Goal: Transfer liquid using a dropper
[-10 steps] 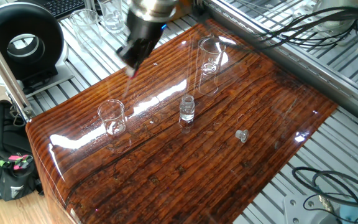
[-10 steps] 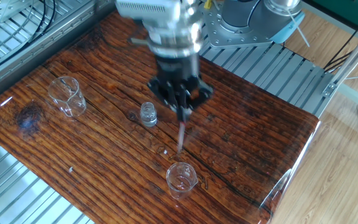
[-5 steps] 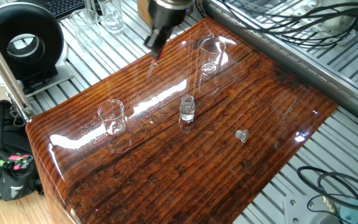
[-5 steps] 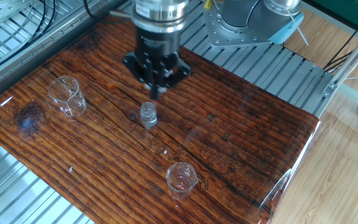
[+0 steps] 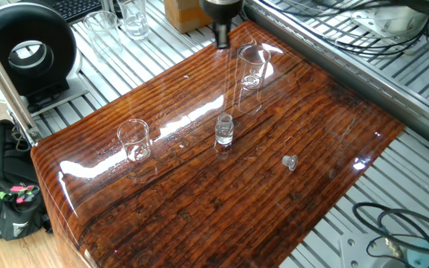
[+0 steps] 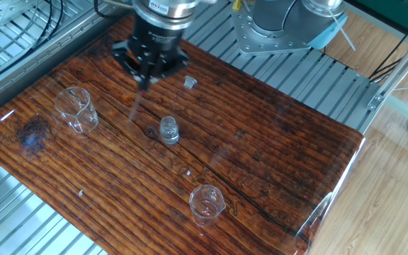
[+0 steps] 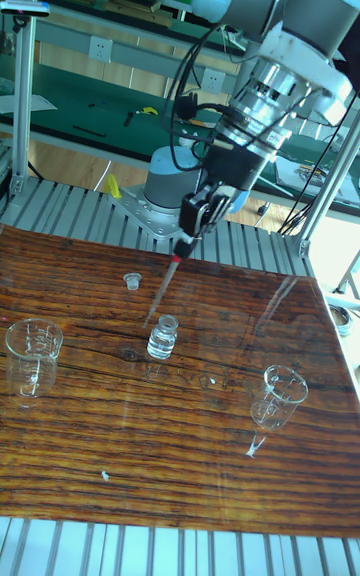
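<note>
The hand (image 7: 193, 218) is clamped on the red bulb end of the dropper (image 7: 163, 288), holding it tilted, tip down, above the surface (image 7: 200, 456). The tip hangs at 11 o'clock of the small vial (image 7: 162, 338), apparently for carrying liquid.

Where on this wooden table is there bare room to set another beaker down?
Bare wood lies along the table end past the small vial, right of the near beaker. It is crowded by the far beaker, where the gripper holds the dropper.
</note>
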You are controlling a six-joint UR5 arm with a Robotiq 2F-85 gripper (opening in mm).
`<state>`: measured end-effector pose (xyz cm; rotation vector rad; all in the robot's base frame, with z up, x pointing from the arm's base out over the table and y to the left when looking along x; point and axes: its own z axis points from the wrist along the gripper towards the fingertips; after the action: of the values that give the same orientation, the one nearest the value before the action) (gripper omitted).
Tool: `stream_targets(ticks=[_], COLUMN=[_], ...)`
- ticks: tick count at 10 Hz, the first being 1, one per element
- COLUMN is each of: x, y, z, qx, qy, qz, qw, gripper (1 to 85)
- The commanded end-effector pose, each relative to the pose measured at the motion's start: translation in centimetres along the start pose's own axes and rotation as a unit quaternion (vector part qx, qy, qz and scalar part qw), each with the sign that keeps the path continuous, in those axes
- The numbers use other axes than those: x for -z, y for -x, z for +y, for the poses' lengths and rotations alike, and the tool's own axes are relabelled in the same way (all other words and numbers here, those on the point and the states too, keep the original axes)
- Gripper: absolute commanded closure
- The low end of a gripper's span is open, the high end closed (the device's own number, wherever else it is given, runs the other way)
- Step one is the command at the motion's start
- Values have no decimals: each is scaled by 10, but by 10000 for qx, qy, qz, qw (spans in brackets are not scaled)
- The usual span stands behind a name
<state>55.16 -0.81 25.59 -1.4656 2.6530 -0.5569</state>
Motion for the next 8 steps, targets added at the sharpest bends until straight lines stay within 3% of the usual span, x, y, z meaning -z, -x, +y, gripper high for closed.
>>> stream_targets(ticks=[1,2,3,6,7,8], x=[-8,-5,-7,-47,-59,-59], y=[-24,-33,-38,-39,-37,-42], z=[-34,-45,-43,-47,-41,-31], qx=[1617,1871,1878,1533,1183,626], qy=[-346,-533,-503,-405,-277,-122], qz=[670,821,761,208,-13,-80], qw=[9840,9775,9779,9871,9926,9979], gripper=[840,840,840,840,840,840])
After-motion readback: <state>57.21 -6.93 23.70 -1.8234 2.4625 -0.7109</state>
